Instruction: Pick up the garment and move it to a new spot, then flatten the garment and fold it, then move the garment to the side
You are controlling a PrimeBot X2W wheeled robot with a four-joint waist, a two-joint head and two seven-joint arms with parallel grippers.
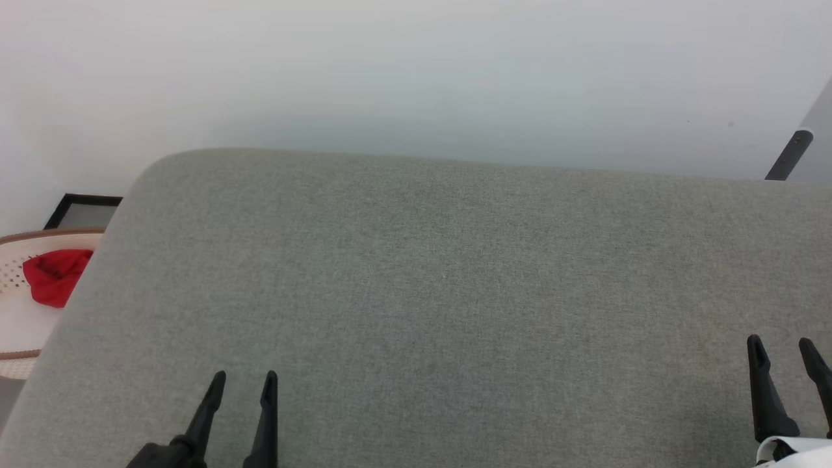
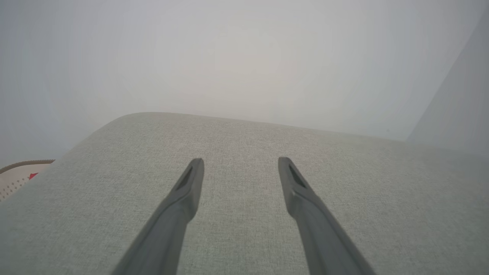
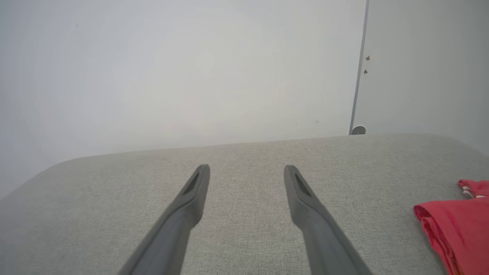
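The garment (image 3: 454, 225) is a red bundle with a bit of red-and-white striped trim, lying on the grey cushion at the right edge of the right wrist view and cut off by it. My right gripper (image 3: 246, 167) is open and empty, to the left of the garment and apart from it. In the head view it (image 1: 780, 341) stands at the lower right over the cushion. At the lower left my left gripper (image 1: 245, 376) is open as well, its fingers (image 2: 191, 187) spread above bare fabric with nothing between them.
The grey upholstered surface (image 1: 442, 273) has a rounded far-left corner, with a white wall behind. A pale woven basket (image 1: 39, 235) left of it holds a small plain red cloth (image 1: 55, 276). A black frame (image 1: 84, 209) leans behind it. A dark bar (image 1: 788, 155) shows at the far right.
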